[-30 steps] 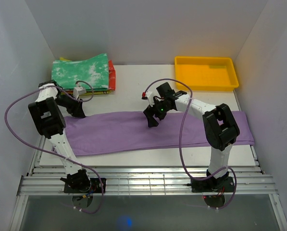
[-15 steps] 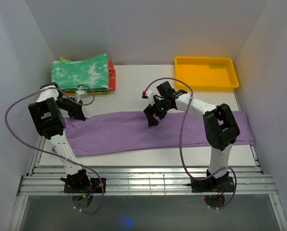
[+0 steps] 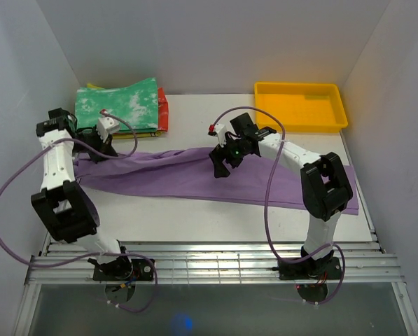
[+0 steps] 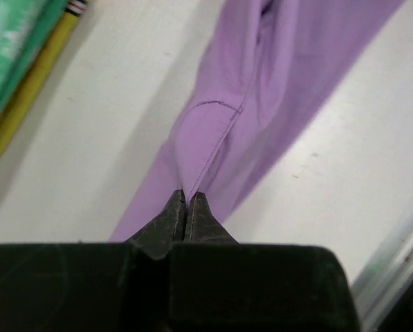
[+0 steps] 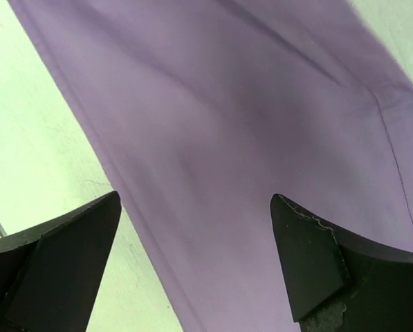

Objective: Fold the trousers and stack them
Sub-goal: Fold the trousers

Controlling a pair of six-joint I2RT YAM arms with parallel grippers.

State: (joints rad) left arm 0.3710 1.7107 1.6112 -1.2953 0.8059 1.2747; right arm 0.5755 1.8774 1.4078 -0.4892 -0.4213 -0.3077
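Left gripper (image 3: 89,151) (image 4: 187,206): jaws pinched tight together on the trousers (image 3: 194,178) (image 4: 275,83). I'm clamping a seamed fold of the lilac cloth right at my tips. The fabric tents up to the pinch and drops away ahead of the tips onto the white table (image 3: 194,220) (image 4: 88,124). In the left wrist view, the edge of the green-and-white mottled garment (image 3: 117,105) (image 4: 5,48) sits off to the left of the fingers, with a yellow folded garment (image 4: 33,86) under it. Both are apart from the trousers.

Right gripper (image 3: 221,166) (image 5: 192,200): jaws spread wide with nothing between them. It hangs over the trousers (image 5: 248,104) about mid-length, on the cloth's far edge. Cloth lies under the right finger and bare table under the left, with a stitched seam ahead and to the right of the right finger. Can't tell if the tips touch the fabric.

The trousers run as one long band from the left pinch, under the right gripper, to the table's right side past my right arm. They're rumpled and pulled narrow near the left gripper and flatter beyond the right one. The yellow bin (image 3: 300,106) is past the right gripper and off to its right, well apart.
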